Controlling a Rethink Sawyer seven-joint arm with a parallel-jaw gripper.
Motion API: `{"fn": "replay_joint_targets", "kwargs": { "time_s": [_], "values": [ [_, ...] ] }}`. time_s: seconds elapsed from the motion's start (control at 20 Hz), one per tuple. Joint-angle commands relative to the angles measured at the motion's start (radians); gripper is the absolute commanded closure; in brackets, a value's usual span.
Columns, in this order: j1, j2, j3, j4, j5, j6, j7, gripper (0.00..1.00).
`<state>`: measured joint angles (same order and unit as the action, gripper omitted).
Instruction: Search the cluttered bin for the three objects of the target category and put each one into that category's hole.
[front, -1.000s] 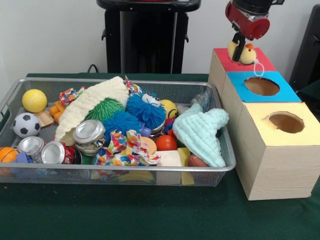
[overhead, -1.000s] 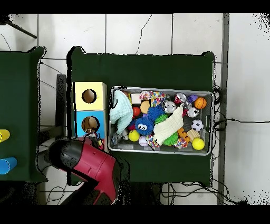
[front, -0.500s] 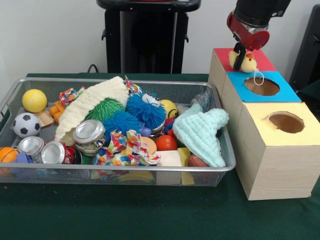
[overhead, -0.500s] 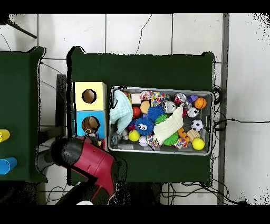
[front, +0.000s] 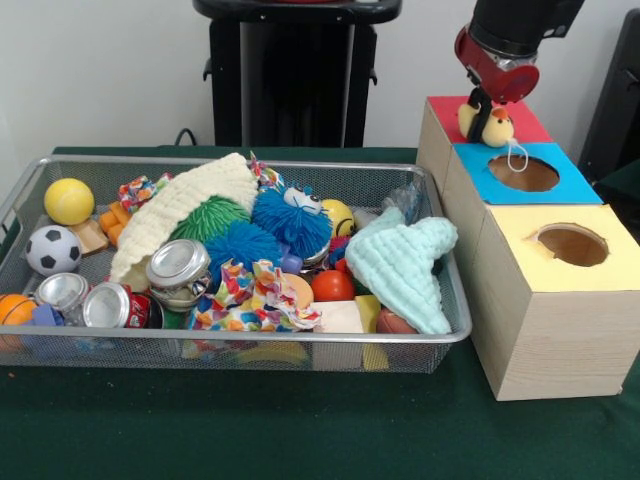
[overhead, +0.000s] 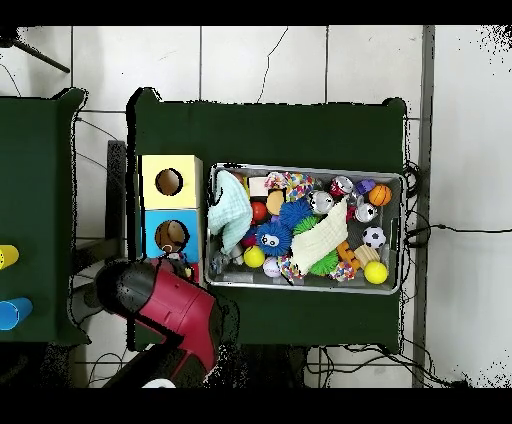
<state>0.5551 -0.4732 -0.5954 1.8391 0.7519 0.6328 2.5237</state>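
My gripper (front: 483, 117) is shut on the yellow duck (front: 497, 127) and holds it just above the red-painted top (front: 443, 116) of the far wooden box. The red-surrounded hole is hidden behind the duck and gripper. A white string loop hangs from the duck over the blue top. In the overhead view the red arm (overhead: 165, 305) covers that box, and only a little of the duck (overhead: 184, 268) shows. The silver wire-mesh basket (front: 300, 338) holds mixed clutter; it also shows in the overhead view (overhead: 402, 232). The brown monkey and the striped tiger are hidden or out of view.
The blue-surrounded hole (front: 523, 172) and the yellow-surrounded hole (front: 572, 244) top the nearer boxes. In the basket lie a fuzzy blue ball with eyes (front: 290, 220), a yellow ball (front: 68, 200), a soccer ball (front: 52, 249), cans (front: 105, 305), a cream cloth (front: 185, 205) and a mint cloth (front: 405, 265).
The gripper has carried the duck slightly down and toward the blue box, staying over the red top. The basket's contents have not moved.
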Motion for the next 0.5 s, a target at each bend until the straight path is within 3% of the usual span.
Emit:
{"fn": "replay_joint_targets", "kwargs": {
  "time_s": [0.05,0.5],
  "values": [
    [0.018,0.024,0.09,0.017,0.026,0.063,0.337,1.0],
    [0.039,0.005,0.058,0.031,0.008,0.089,0.336,1.0]
  ]
}}
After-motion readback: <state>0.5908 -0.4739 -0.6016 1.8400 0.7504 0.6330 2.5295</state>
